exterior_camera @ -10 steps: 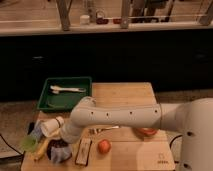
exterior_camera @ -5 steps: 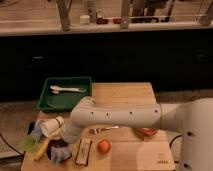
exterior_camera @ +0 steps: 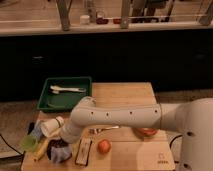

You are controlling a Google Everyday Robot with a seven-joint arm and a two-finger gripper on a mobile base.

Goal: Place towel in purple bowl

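My white arm reaches from the right across the wooden table (exterior_camera: 125,95) to its front left corner. The gripper (exterior_camera: 56,142) is at the arm's end, low over a dark purple bowl (exterior_camera: 51,151). A pale blue-grey towel (exterior_camera: 63,155) lies bunched at the bowl, right under the gripper. I cannot tell whether the towel rests wholly inside the bowl or whether the gripper still touches it.
A green tray (exterior_camera: 47,104) with white utensils stands at the back left. A white cup (exterior_camera: 50,126), a green cup (exterior_camera: 29,143) and a yellow banana (exterior_camera: 42,148) crowd the left edge. A pale bar with dark edges (exterior_camera: 83,151), an orange fruit (exterior_camera: 104,146) and a red bowl (exterior_camera: 145,132) lie to the right.
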